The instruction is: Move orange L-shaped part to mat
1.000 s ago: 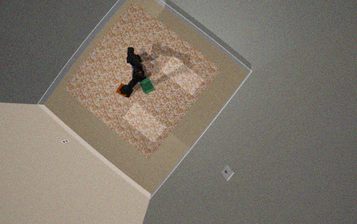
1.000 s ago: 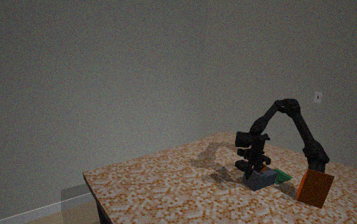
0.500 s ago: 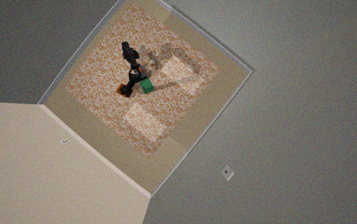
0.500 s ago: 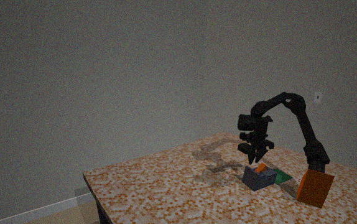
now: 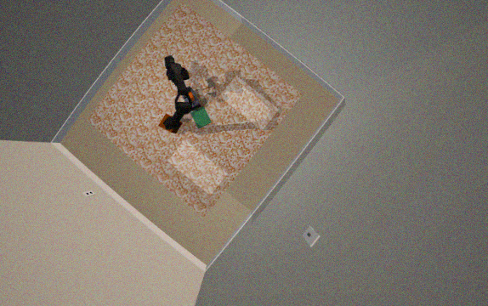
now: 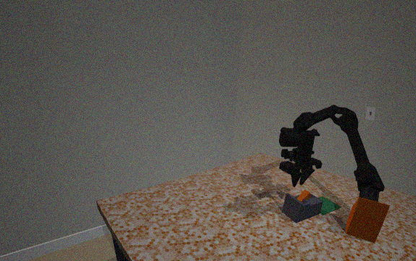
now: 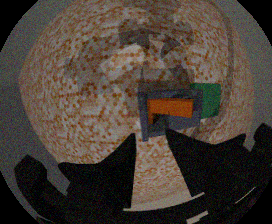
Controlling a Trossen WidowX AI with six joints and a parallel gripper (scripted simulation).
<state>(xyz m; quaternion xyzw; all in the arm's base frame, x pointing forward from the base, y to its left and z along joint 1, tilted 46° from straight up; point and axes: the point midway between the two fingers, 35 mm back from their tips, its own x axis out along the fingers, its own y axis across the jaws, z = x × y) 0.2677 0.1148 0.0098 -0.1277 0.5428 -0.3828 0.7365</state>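
Note:
The orange part [image 5: 191,95] [image 6: 304,196] [image 7: 171,107] lies in the grey tray [image 6: 296,213] [image 7: 143,116]. In the wrist view its short leg is at the left and a dark gap shows below the long bar. In the exterior view an orange piece shows above the tray's near edge; I cannot tell its exact tilt. The green mat [image 5: 201,117] [image 6: 327,206] [image 7: 212,100] lies beside the tray. My gripper [image 6: 298,185] [image 7: 150,134] hangs above the tray, fingers partly open with nothing between them. In the top view its fingertips are hidden under the arm.
A tilted-looking orange-brown block [image 6: 367,221] stands by the arm's base, partly hidden by the arm in the top view. The patterned table top [image 5: 142,102] [image 6: 201,214] lies around the tray, with arm shadows across it. Its edge shows at the left in the exterior view.

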